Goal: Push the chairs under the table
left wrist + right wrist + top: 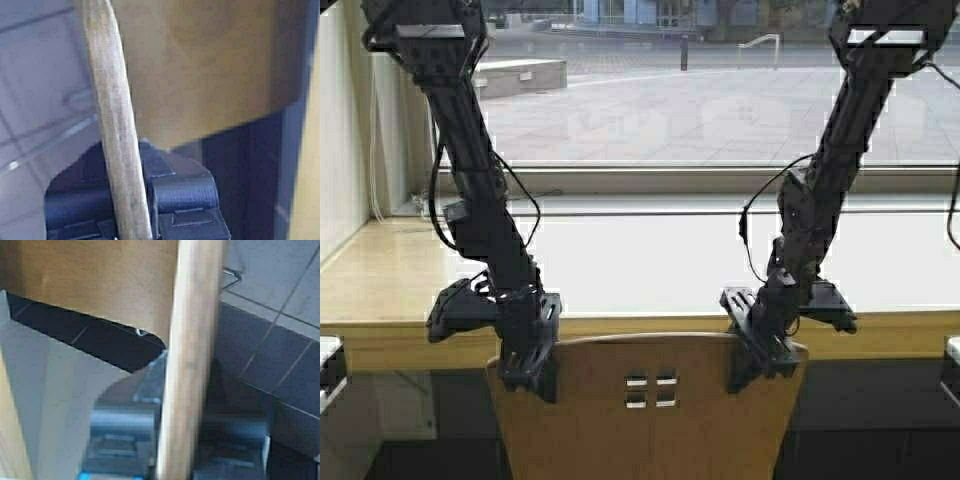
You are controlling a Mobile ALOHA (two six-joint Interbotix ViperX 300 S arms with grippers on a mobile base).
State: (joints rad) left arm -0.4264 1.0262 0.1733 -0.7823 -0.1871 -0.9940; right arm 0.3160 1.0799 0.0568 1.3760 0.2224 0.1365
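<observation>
A light tan plywood chair (pixel 650 420) with a small four-square cutout stands at the near middle, its backrest top close to the thick front edge of the long pale-wood table (pixel 390 285). My left gripper (pixel 532 365) is shut on the backrest's top left corner. My right gripper (pixel 760 355) is shut on its top right corner. In the left wrist view the backrest edge (pixel 117 140) runs between the fingers (pixel 182 195), with the seat (pixel 200 75) beyond. In the right wrist view the backrest edge (pixel 190 365) also sits between the fingers (pixel 125 425).
A large window (pixel 720 100) runs behind the table, with a white wall (pixel 340 130) at the left. Dark tiled floor (pixel 860 420) shows under the table on both sides of the chair. Parts of other white things sit at the far left edge (pixel 328 365) and far right edge (pixel 952 360).
</observation>
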